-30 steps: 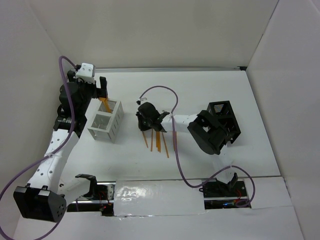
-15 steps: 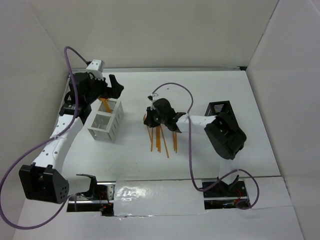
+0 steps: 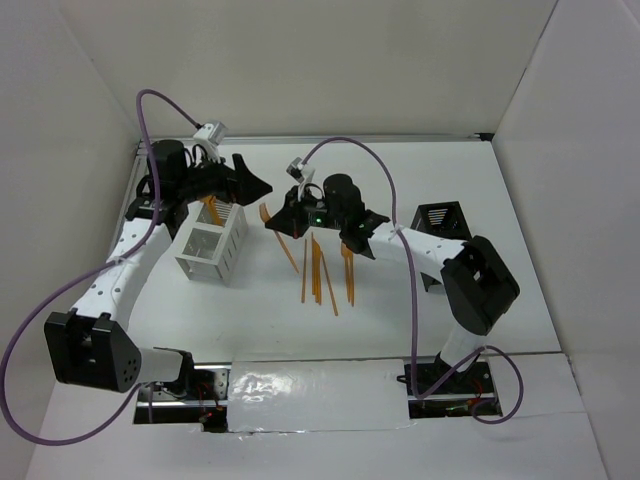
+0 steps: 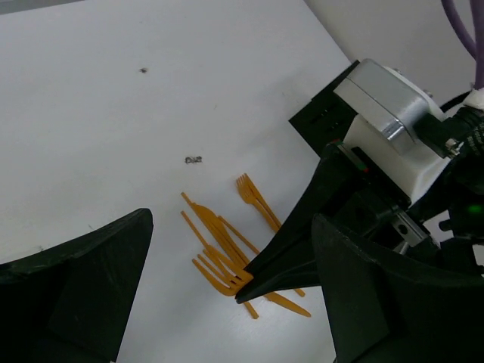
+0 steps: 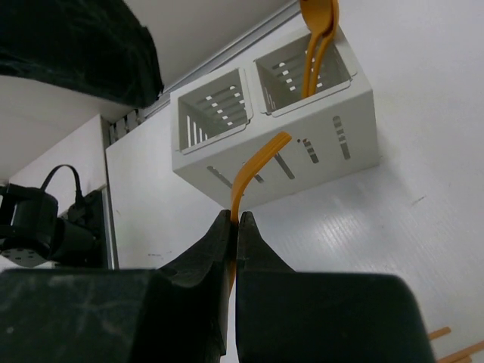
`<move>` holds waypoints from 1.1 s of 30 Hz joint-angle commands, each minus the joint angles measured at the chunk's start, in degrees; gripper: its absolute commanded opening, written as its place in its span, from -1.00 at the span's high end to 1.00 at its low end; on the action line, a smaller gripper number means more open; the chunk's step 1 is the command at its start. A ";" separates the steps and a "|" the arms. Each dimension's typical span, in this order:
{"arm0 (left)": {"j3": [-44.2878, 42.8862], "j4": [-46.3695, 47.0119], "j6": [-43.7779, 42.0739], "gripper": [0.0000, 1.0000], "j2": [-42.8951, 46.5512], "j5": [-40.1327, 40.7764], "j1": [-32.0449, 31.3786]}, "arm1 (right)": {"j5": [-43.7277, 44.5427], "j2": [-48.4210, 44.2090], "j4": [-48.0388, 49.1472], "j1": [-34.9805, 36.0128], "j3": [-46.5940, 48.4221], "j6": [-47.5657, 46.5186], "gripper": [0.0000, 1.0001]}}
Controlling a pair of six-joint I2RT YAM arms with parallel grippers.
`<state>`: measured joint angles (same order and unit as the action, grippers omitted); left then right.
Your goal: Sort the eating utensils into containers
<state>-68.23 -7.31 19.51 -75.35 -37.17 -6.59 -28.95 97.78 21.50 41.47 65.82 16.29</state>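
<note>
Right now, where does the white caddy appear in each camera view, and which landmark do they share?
Top external: white caddy left of centre.
Left wrist: not in it.
Right wrist: upper centre.
Shared landmark: right gripper, shut on an orange utensil, seen in all three.

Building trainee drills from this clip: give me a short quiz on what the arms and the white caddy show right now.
1. True or false: the right pincer is shut on an orange utensil.
2. The standing utensils in the white caddy occupy: A one compartment; B both.
3. Fill in: the left pincer is ___.
Key: 1 true; 2 A; 3 open.
</note>
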 commanded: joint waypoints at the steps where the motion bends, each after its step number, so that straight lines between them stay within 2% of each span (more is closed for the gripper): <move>1: -1.56 1.53 -0.88 -0.96 -0.75 -6.26 -0.18 | -3.92 -2.06 3.11 0.27 2.29 -3.28 1.00; 7: -6.47 -4.10 1.14 -0.85 -4.81 -4.31 -0.18 | -1.38 -4.26 -0.66 0.63 3.44 -6.89 1.00; 20: -10.17 -10.44 7.56 -0.85 -8.41 1.57 -2.02 | 5.31 -3.83 -3.56 2.30 8.18 -11.72 0.98; 23: -9.73 -9.92 9.05 -0.77 -7.88 1.83 -2.02 | 6.80 -2.68 -4.09 3.00 9.41 -12.07 0.98; 26: -9.64 -10.62 10.11 -0.57 -7.70 4.64 -2.11 | 8.91 -1.98 -5.32 3.70 10.55 -12.78 0.99; 29: -9.30 -10.09 10.46 -0.49 -7.36 4.47 -2.11 | 9.44 -1.36 -5.94 3.79 12.05 -13.74 0.96; 32: -8.42 -8.69 10.90 -0.28 -6.65 2.28 -2.20 | 10.84 0.39 -8.66 4.14 14.68 -14.71 0.95; 33: -8.41 -8.51 10.99 -0.10 -6.48 2.01 -2.20 | 12.06 0.92 -9.80 4.23 15.29 -14.89 0.95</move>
<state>-76.40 -17.74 29.15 -83.53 -33.71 -8.56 -19.97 97.71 14.41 44.97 77.10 3.42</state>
